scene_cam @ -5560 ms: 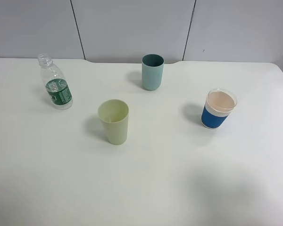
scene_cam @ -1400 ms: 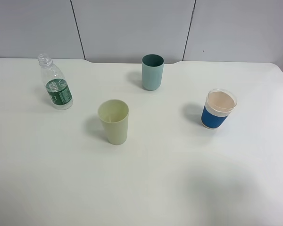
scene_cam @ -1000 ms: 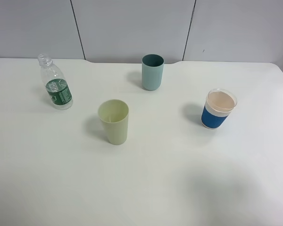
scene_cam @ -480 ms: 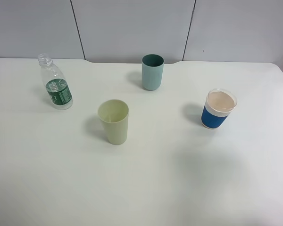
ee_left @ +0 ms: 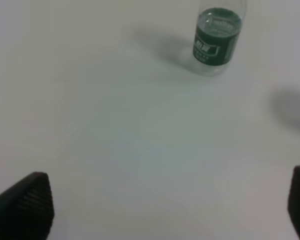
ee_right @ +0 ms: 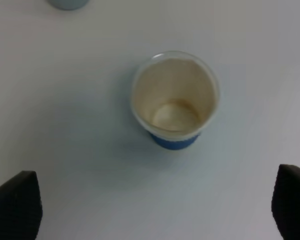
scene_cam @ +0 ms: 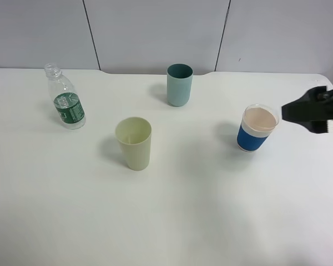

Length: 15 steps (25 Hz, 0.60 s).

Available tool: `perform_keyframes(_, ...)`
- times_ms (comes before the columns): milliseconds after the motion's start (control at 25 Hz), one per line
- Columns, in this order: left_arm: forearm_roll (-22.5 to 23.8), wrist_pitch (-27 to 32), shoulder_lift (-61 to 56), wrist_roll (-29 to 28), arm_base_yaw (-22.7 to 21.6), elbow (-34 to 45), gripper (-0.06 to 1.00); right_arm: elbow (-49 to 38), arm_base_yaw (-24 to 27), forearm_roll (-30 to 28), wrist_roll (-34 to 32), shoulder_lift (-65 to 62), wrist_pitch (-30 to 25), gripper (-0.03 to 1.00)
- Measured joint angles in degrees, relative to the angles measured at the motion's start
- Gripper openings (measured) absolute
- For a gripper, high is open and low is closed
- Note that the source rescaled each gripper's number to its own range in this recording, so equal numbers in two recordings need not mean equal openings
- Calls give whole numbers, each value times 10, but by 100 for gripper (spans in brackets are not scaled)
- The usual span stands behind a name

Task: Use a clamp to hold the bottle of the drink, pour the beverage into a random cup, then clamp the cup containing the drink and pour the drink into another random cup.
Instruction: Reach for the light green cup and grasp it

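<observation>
Exterior high view. The small clear ribbed plastic bottle with a dark green label band (scene_cam: pixel 65 98) stands upright at the far left of the white table (scene_cam: pixel 183 221). It is well apart from the plain pale yellow-green tapered plastic tumbler (scene_cam: pixel 134 143) nearer the middle and from the teal cylindrical cup (scene_cam: pixel 179 84) farther back. Nothing is held. My left gripper (ee_left: pixel 162 205), seen only in its wrist view, hangs spread wide and empty above bare table, with the bottle ahead of it and well apart. My right gripper (ee_right: pixel 150 207) is likewise wide and empty, poised above the table to the right of the white cup with a blue sleeve (ee_right: pixel 175 100).

Risks, as I judge them:
- The bottle looks light and tall and its neck seems uncapped, so a finger arriving off-centre could topple it and spill the drink.
- Too hard a squeeze on the thin ribbed wall could push liquid out.
- My right arm, if lowered here, could knock the blue-sleeved cup over.
</observation>
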State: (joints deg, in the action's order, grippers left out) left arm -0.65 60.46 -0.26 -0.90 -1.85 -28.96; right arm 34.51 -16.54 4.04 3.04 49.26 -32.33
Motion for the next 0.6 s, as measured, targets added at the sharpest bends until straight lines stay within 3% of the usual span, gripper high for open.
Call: perform_keyframes(600,0,0,0,0,0,3,87,0,-238,-3,0,169,155,100)
